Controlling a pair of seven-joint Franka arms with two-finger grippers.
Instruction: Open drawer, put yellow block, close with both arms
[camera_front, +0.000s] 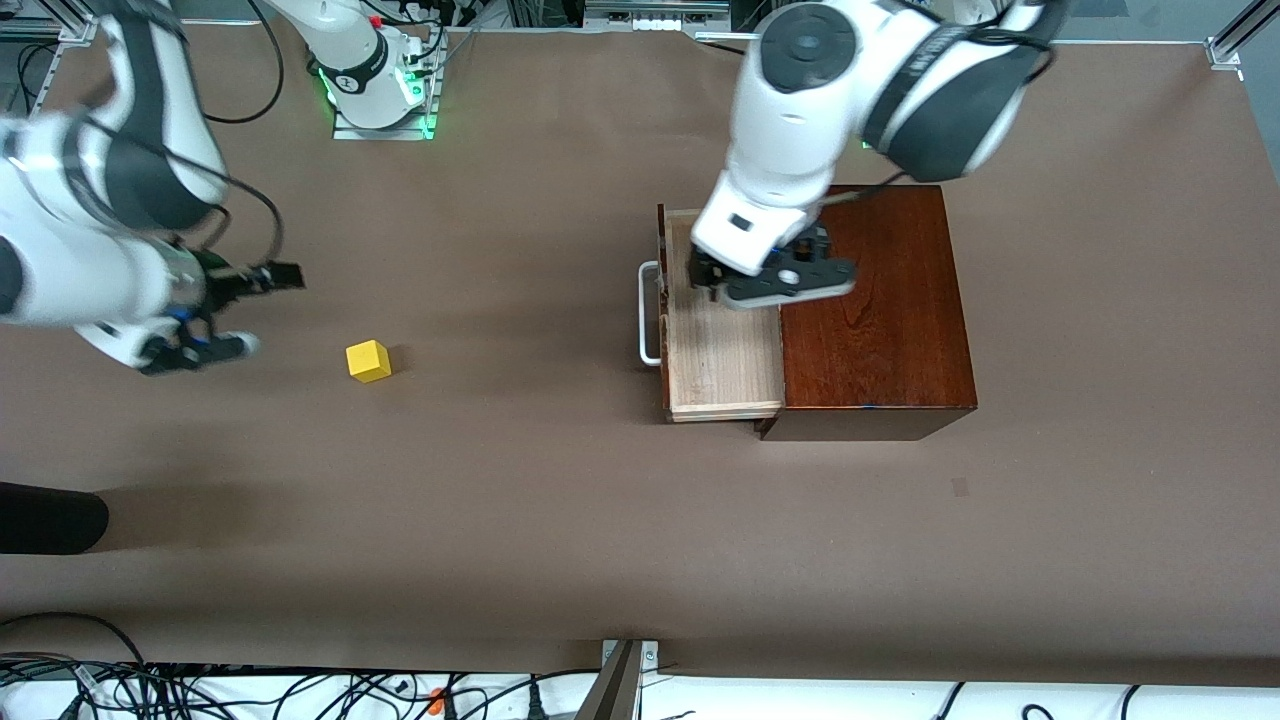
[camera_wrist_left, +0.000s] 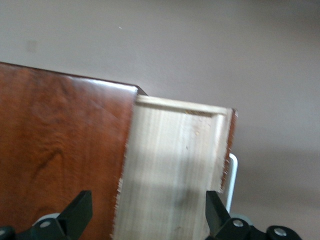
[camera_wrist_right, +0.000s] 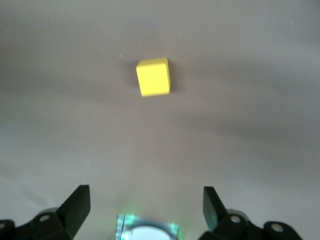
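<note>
Brown table (camera_front: 600, 540) fills the front view. Wooden box (camera_front: 880, 310) sits right of centre in that frame, with the drawer (camera_front: 722, 360) pulled out toward the frame's middle, pale lining bare, white handle (camera_front: 648, 312) at its outer end. Nothing in the tray.

Step in hand, as I read it: opening looks done, the block pickup comes next (not begun).

Left arm (camera_front: 850, 80) comes down from the upper right of the front view, elbow bent, wrist pointing down. Left gripper (camera_front: 775, 280) hangs over the seam where the drawer meets the box top, fingers spread wide and holding nothing; the left wrist view shows both fingertips (camera_wrist_left: 80, 207) apart with the lining between them.

Right arm (camera_front: 90, 240) enters at the frame's left edge, forearm roughly level. Right gripper (camera_front: 255, 310) is high over bare table, fingers spread and empty, pointing toward the yellow block (camera_front: 368, 361).

Block sits on the table, centre-left of the front view, well apart from the drawer and near the right gripper. In the right wrist view it lies ahead of the open fingers (camera_wrist_right: 77, 205), not between them.

Next move likely calls for the right gripper to advance, straddle the cube squarely, then close. The left gripper should clear the tray (it overhangs the drop zone).
</note>
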